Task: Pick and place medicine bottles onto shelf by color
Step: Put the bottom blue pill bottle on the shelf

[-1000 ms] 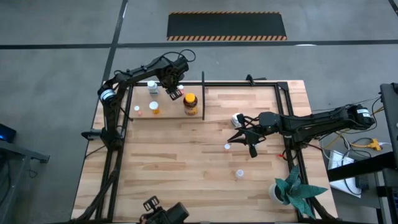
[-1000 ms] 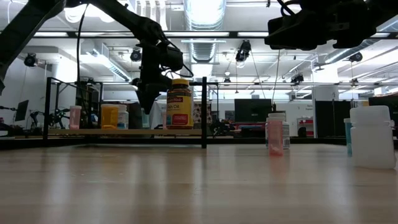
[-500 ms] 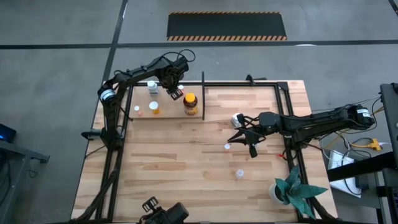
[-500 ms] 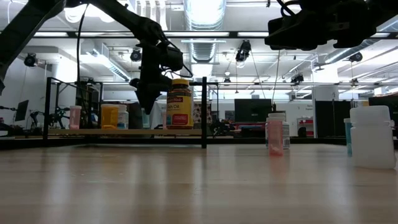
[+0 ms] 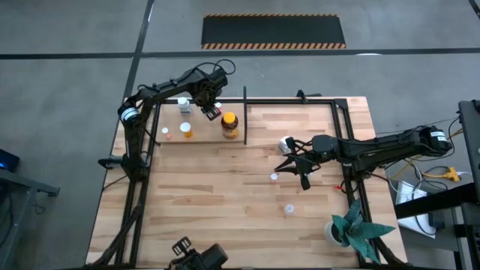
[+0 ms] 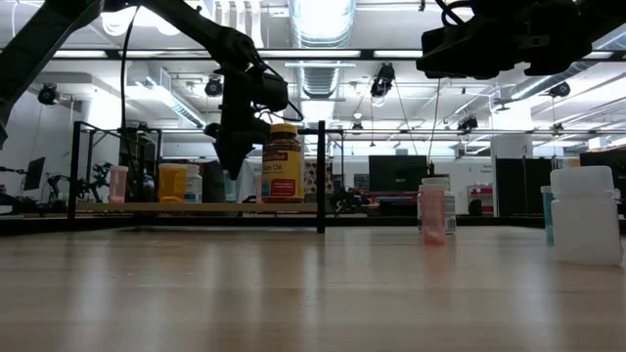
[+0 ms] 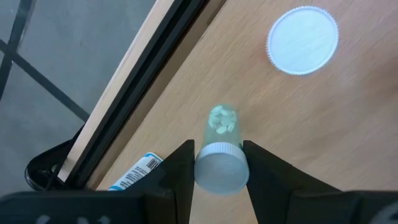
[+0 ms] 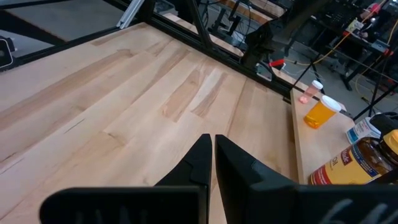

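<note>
Looking level across the table [image 6: 313, 293], the nearest things are a white bottle [image 6: 585, 215] at the right edge and a pink-tinted bottle [image 6: 431, 212] left of it, both upright on the wood. Overhead, these lie in the near right part of the table, close to a potted green plant [image 5: 352, 227] at the corner.

Middle ground: the right gripper [image 5: 303, 171] hangs high above the table's right half, fingers pressed together and empty, as its wrist view confirms [image 8: 211, 163]. A small white-capped bottle [image 5: 274, 177] stands just beside it, and another white bottle [image 5: 286, 143] sits near the arm's wrist.

Far ground: the shelf [image 5: 244, 105], a black tube frame with a wooden board, runs along the far left of the table. The left gripper [image 5: 209, 112] hovers over it, fingers clamped on a pale blue bottle [image 7: 219, 163] with a white cap, held by its neck above the board. On the shelf stand the amber jar [image 6: 284, 163] with its yellow lid, just beside that gripper, an orange bottle [image 5: 187, 131], a white bottle [image 5: 183, 104] and two small white-capped ones [image 5: 166, 132].
</note>
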Controlling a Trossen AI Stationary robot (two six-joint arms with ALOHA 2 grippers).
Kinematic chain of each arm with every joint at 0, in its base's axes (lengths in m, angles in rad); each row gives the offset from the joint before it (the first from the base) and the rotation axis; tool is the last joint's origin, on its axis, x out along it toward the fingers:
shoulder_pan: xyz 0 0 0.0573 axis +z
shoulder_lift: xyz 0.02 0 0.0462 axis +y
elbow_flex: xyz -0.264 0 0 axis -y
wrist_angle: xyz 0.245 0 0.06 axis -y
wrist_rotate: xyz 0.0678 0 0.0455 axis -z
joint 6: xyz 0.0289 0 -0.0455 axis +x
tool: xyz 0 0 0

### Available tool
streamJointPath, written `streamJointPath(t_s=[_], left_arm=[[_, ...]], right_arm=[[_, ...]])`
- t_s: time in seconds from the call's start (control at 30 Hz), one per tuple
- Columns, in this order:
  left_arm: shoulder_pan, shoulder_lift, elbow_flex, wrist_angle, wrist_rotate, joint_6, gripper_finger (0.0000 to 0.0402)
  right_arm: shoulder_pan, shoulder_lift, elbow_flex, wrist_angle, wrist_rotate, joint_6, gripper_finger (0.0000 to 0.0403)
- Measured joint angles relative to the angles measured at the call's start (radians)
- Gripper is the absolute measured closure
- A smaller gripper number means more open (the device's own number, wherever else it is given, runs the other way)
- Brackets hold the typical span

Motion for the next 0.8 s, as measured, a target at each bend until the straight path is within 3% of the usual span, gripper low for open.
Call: streamJointPath(t_s=[0.67, 0.8], left_arm=[[0.000, 0.000, -0.003, 0.013, 0.019, -0.003, 0.0296], [0.000, 0.000, -0.005, 0.015, 0.019, -0.003, 0.0280]], right_arm=[[0.000, 0.000, 0.000, -0.001, 0.000, 0.000, 0.0390], [0.000, 0.000, 0.000, -0.001, 0.000, 0.000, 0.0390]])
